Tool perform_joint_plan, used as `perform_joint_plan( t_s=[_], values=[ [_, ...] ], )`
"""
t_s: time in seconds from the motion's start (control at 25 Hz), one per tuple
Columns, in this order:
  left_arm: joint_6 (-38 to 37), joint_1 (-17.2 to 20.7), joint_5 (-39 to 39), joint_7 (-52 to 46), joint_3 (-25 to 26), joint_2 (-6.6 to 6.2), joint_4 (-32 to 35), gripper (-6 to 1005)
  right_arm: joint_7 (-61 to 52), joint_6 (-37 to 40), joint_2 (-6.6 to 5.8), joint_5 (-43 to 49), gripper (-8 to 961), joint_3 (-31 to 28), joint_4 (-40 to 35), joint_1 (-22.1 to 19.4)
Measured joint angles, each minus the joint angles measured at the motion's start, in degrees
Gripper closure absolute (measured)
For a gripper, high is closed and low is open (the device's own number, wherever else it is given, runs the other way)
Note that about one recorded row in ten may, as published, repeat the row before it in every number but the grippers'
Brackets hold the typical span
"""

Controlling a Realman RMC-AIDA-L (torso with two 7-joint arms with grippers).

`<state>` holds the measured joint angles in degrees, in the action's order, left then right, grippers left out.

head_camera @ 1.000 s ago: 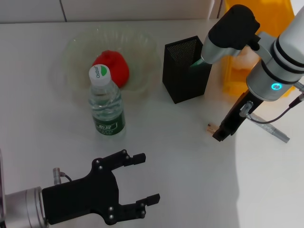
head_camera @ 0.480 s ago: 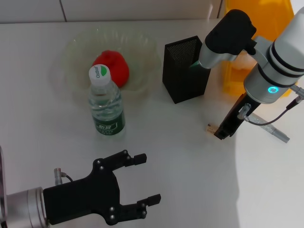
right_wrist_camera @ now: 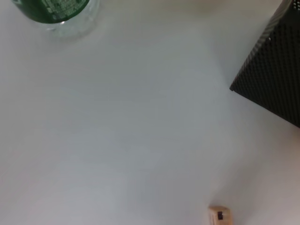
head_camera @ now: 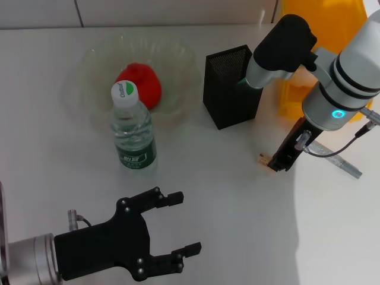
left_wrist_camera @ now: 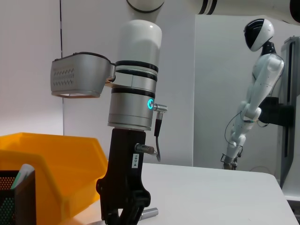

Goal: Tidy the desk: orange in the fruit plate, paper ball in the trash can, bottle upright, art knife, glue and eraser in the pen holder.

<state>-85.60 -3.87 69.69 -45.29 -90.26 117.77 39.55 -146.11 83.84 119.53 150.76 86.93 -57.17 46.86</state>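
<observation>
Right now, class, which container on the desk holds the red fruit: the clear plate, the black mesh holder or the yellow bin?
The clear plastic fruit plate: the round red fruit lies inside it, behind the upright water bottle.

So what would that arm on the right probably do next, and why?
Probably finish closing its right claw on the small eraser on the table and lift it. The claw is already down and closing at the eraser, which still lies outside the black pen holder.
</observation>
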Motion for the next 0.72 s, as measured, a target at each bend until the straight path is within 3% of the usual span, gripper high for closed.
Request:
perform_joint_plan(
  t_s=[0.32,0.44,0.48,0.72],
  values=[
    [0.0,-0.2,0.0,-0.1,0.0,0.0,0.0,191,0.0,1.3,0.0,-0.2,836,-0.4,-4.4,-0.8],
    [0.0,-0.2,0.0,-0.2,0.0,-0.01,0.1,191,-0.3,4.5,-0.02,-0.3,834,-1.5,-10.7,-1.8],
    [0.0,-0.2,0.0,-0.3,0.0,-0.03,0.2,191,-0.4,7.5,-0.04,-0.4,833,-3.4,-16.2,-2.2],
    [-0.5,-0.2,0.0,-0.2,0.3,-0.02,0.2,191,-1.8,11.6,-0.21,-0.9,829,-7.9,-26.8,-2.1]
  ],
)
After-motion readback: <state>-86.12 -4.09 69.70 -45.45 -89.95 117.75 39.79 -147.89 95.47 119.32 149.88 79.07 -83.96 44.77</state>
